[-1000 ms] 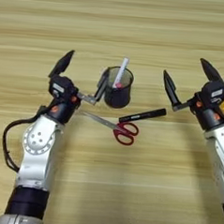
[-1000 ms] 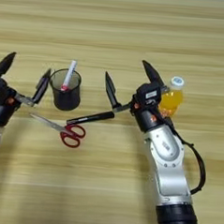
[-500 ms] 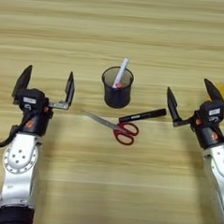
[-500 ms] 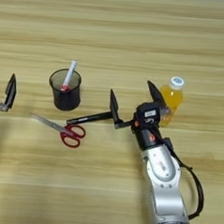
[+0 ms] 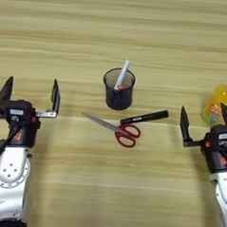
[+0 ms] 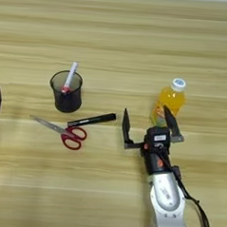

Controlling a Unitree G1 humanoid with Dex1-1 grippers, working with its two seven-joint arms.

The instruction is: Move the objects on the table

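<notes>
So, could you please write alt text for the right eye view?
A robot's right claw, open, hovers over a wooden table just in front of an orange drink bottle. Left of it lie a black marker and red scissors, with a black cup behind.

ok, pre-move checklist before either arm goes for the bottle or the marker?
1. Right gripper open: ok, fingers spread wide, nothing between them.
2. Left gripper open: ok, empty, at the table's left side.
3. Bottle upright, cap on: ok, just beyond the right gripper.
4. Marker free to lift: ok, lying flat; whether it touches the scissors cannot tell.
5. Pen cup out of the way: ok, upright, beyond the marker.
6. Right finger touching the bottle: cannot tell, they overlap in view.
</notes>
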